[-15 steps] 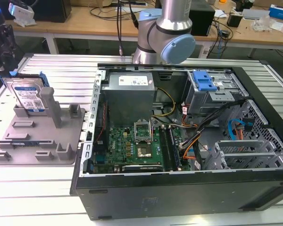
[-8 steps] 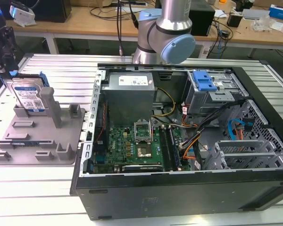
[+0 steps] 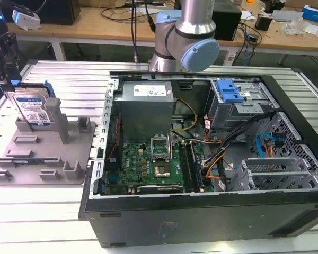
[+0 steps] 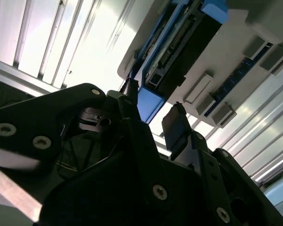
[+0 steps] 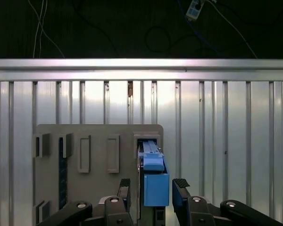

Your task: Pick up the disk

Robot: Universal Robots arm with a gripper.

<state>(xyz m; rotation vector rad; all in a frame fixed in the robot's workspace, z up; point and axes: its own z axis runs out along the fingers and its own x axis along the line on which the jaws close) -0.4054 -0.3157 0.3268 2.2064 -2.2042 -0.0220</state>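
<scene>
The claw (image 3: 9, 83) hangs open above one corner of the grey fixture tray (image 3: 47, 159) in the exterior view, right over the disk (image 3: 33, 108), which stands on edge in a slot of that tray. In the first wrist view the two black fingers (image 5: 180, 186) straddle the disk's (image 5: 153, 162) blue end at the tray's (image 5: 99, 136) edge, with a sliver of space on each side. In the second wrist view the disk (image 4: 179, 56) runs along the tray's (image 4: 228, 49) side, and the spread fingers (image 4: 174, 123) flank its blue corner, not clamped.
</scene>
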